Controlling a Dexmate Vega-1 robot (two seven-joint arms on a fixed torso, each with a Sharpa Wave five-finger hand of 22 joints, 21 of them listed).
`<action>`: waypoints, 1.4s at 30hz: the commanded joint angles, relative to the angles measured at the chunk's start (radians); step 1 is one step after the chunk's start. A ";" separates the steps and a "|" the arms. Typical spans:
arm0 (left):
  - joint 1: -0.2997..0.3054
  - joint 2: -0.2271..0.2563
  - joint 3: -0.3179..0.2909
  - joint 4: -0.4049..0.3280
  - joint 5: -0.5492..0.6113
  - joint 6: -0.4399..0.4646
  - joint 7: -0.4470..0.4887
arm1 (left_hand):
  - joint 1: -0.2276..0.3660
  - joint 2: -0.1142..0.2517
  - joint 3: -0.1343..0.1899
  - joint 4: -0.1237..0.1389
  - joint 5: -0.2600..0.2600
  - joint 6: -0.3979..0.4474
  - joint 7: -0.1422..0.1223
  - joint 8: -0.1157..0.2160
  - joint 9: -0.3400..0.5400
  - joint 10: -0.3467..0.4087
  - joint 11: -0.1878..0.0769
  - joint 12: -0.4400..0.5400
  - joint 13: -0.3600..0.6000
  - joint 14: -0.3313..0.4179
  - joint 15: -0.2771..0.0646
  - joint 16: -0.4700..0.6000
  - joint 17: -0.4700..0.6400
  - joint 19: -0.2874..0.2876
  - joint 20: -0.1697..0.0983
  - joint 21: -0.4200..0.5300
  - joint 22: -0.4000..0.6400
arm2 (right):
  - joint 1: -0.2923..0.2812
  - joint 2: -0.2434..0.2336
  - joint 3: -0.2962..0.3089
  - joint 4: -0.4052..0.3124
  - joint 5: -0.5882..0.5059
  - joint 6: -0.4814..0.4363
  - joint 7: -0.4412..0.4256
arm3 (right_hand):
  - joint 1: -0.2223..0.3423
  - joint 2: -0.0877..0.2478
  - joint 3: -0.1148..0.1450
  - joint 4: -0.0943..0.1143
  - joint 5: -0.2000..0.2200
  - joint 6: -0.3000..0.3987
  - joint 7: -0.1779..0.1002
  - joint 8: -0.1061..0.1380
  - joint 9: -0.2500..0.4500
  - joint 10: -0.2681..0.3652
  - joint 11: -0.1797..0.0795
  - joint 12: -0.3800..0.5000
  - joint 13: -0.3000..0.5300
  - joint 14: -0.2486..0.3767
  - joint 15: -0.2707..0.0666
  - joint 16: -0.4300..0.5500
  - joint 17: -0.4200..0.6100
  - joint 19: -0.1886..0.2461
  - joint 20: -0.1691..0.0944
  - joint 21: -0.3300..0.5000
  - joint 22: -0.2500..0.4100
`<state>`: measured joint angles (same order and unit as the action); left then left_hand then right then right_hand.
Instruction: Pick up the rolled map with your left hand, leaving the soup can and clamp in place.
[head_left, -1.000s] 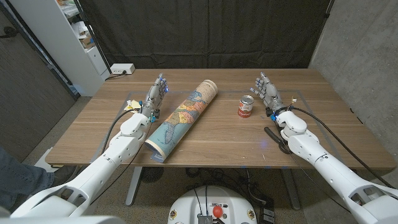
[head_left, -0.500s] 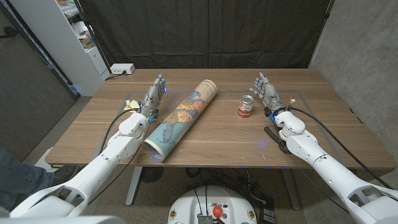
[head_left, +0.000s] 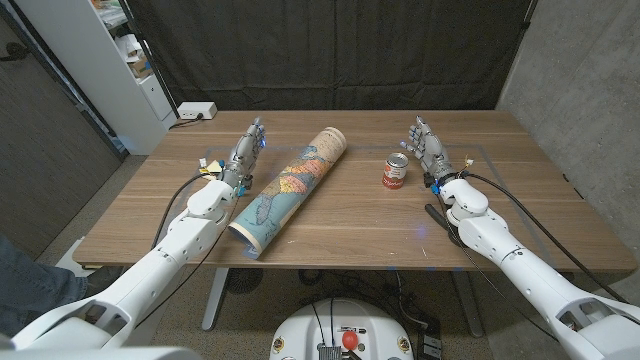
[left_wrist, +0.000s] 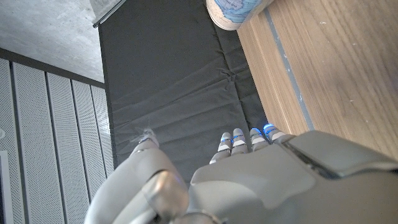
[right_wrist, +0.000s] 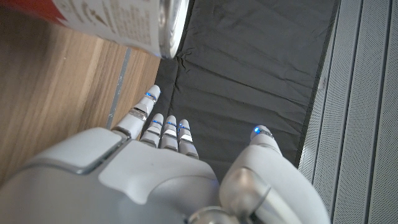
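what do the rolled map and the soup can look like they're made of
Rolled map: apparently paper, matte, with printed colours and a pale edge at its open end. Soup can: likely metal, judging by its shiny ribbed rim in the right wrist view, wrapped in a red and white printed label.

Wooden table (head_left: 350, 215) — seemingly paper rolled map (head_left: 287, 187)

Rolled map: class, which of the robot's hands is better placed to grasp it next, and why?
Left. The left hand stands open right beside the rolled map; the right hand is beyond the soup can.
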<state>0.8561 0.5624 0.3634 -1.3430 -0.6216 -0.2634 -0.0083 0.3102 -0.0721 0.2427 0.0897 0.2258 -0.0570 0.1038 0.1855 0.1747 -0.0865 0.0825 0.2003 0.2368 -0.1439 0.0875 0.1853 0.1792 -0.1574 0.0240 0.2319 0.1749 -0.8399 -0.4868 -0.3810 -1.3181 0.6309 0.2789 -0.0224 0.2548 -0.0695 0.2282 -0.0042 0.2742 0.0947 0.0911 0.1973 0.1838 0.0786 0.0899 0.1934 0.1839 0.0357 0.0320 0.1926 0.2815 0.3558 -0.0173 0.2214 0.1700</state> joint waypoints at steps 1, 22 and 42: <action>0.017 0.032 -0.003 -0.039 0.014 0.025 0.013 | 0.010 0.002 0.002 -0.010 -0.001 -0.001 0.005 0.008 0.005 0.002 0.006 0.006 -0.002 0.001 0.009 0.004 0.002 -0.002 0.008 -0.004 0.001 | 0.012 0.012 -0.007 0.007 -0.007 -0.003 -0.010 | 0.008 0.005 0.007 -0.002 0.005 0.007 0.003 0.003 0.005 0.002 0.006 0.003 0.003 0.009 0.003 0.006 -0.001 -0.003 0.006 -0.006 0.002; 0.071 0.087 -0.019 -0.155 0.048 0.050 0.061 | 0.030 0.007 0.007 -0.024 -0.006 -0.001 0.006 0.008 0.006 0.009 0.005 0.010 -0.009 0.006 0.013 0.005 0.002 0.000 0.015 -0.010 0.002 | 0.020 0.008 0.000 0.005 -0.001 0.000 -0.001 | 0.009 0.007 0.006 -0.003 0.009 0.008 -0.001 0.003 0.005 0.005 0.005 0.003 0.003 0.010 0.002 0.007 -0.006 -0.005 0.005 -0.010 0.003; 0.121 0.127 -0.036 -0.261 0.082 0.055 0.095 | 0.044 0.012 0.011 -0.035 -0.011 0.004 0.007 0.010 0.006 0.013 0.006 0.012 -0.014 0.012 0.014 0.007 0.002 0.003 0.020 -0.014 0.002 | 0.022 0.011 0.008 0.027 0.001 0.026 0.006 | 0.008 0.008 0.004 -0.004 0.011 0.015 -0.001 0.004 0.005 0.008 0.006 0.004 0.003 0.011 0.003 0.008 -0.010 -0.004 0.006 -0.013 0.003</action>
<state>0.9498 0.6684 0.3361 -1.5473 -0.5637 -0.2160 0.0597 0.3403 -0.0603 0.2523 0.0632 0.2177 -0.0571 0.1037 0.1855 0.1793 -0.0809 0.0877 0.2073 0.2229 -0.1332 0.0980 0.1852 0.1791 -0.1524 0.0362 0.2215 0.1746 -0.8158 -0.4758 -0.3797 -1.2990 0.6287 0.2916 -0.0192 0.2600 -0.0641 0.2281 -0.0042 0.2813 0.0988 0.0876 0.1973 0.1836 0.0821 0.0931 0.1934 0.1837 0.0413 0.0376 0.1965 0.2692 0.3527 -0.0142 0.2107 0.1698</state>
